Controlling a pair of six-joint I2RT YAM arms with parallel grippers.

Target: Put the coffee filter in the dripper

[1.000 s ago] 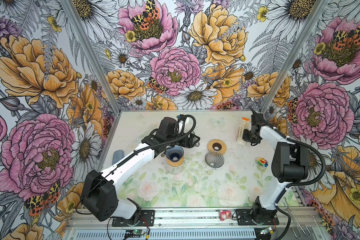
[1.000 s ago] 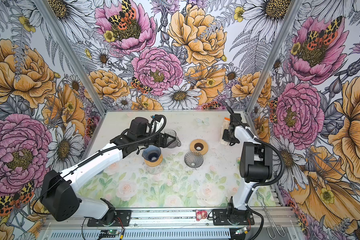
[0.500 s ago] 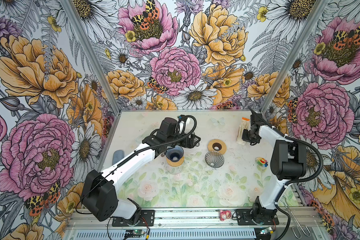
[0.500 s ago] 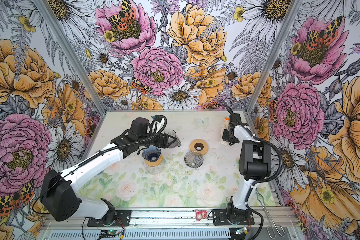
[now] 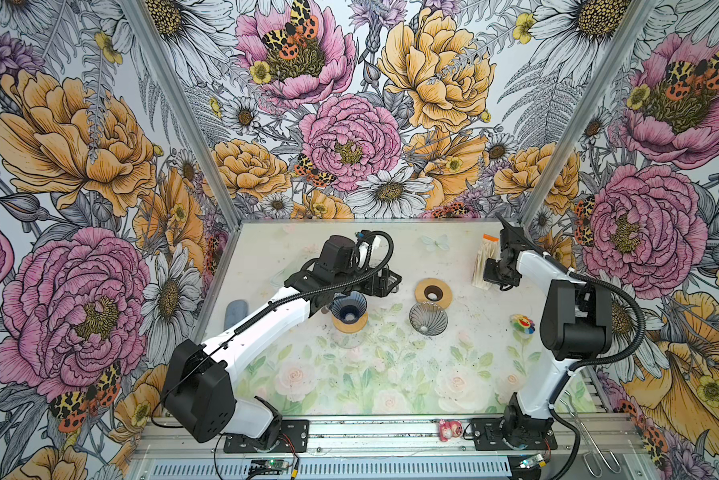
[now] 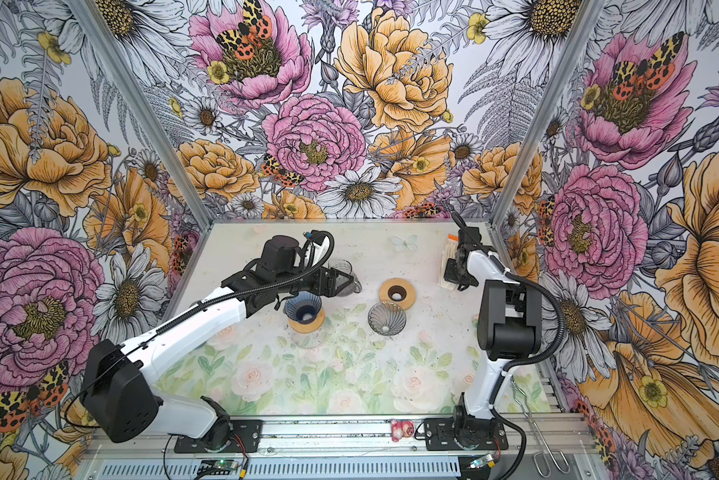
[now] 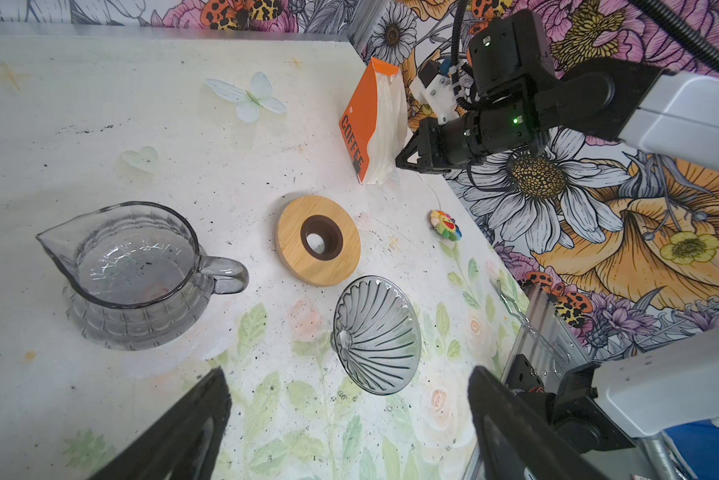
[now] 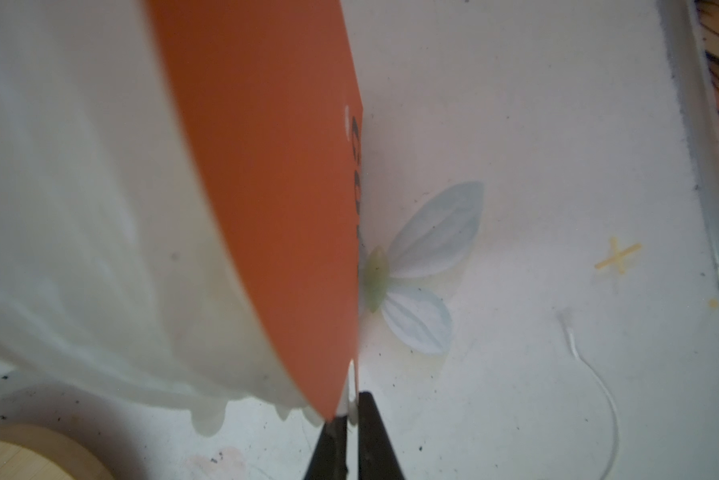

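The pack of coffee filters [image 7: 384, 124] stands on edge at the upper right of the table [image 5: 445, 257] in both top views, close to the wall. Its orange card [image 7: 357, 124] reads "COFFEE" in black capitals, plain in the left wrist view. In the right wrist view the lettering is seen edge-on and I can't make it out. The right gripper [image 8: 351, 415] is at a lower corner of the pack. Its two black fingers are pressed almost together, with the thin white edge of a coffee filter [image 8: 352, 374] nipped between them, right beside the orange card.

The left gripper [image 5: 386, 282] hangs over the middle of the table, its fingers [image 7: 191, 424] spread wide and holding nothing. Its wrist camera looks down on three things:
- a smoky glass pitcher [image 7: 135, 270], standing upright
- a round wooden ring [image 7: 318, 241] with a dark hole
- a clear ribbed glass dripper [image 7: 376, 334], tipped on its side just beside that ring

In the top views a second, blue-tinted dripper [image 5: 348, 311] sits upright in a wooden collar, left of the tipped one and well apart from the filter pack. A small rainbow flower toy [image 7: 445, 224] lies near the table's right edge.
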